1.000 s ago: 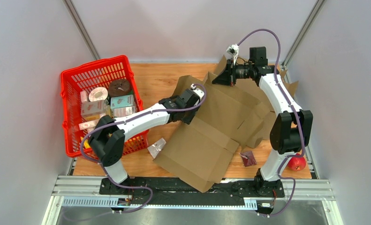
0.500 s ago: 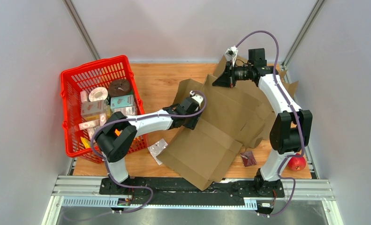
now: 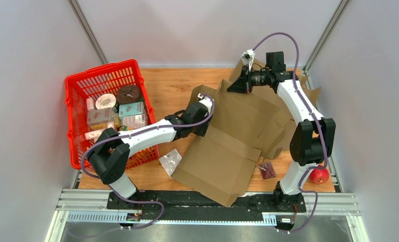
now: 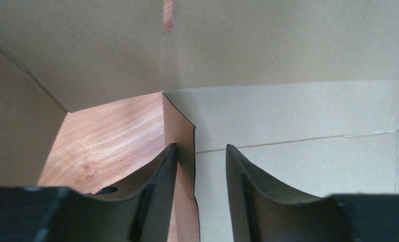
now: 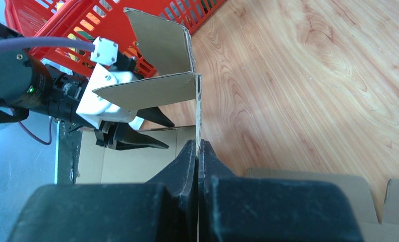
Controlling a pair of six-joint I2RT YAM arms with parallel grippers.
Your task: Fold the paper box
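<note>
A large brown cardboard box (image 3: pixel 232 136), unfolded and partly raised, lies across the middle of the wooden table. My left gripper (image 3: pixel 203 112) is at the box's left side; in the left wrist view its jaws (image 4: pixel 197 166) stand open astride a flap edge (image 4: pixel 179 131), the flap against the left finger. My right gripper (image 3: pixel 237 83) is at the box's far edge. In the right wrist view it (image 5: pixel 197 148) is shut on a thin cardboard panel (image 5: pixel 157 88) that stands upright. The left gripper (image 5: pixel 129 133) shows there too.
A red basket (image 3: pixel 106 108) with several packaged goods stands at the left. A clear plastic wrapper (image 3: pixel 170 161) lies by the box's near left corner. A dark sachet (image 3: pixel 266 169) and a red apple (image 3: pixel 318 175) lie at the near right.
My left gripper has stayed at the box's left side, the arm's elbow swinging left. The box's near corner has slid right. My right gripper has stayed at the far edge.
</note>
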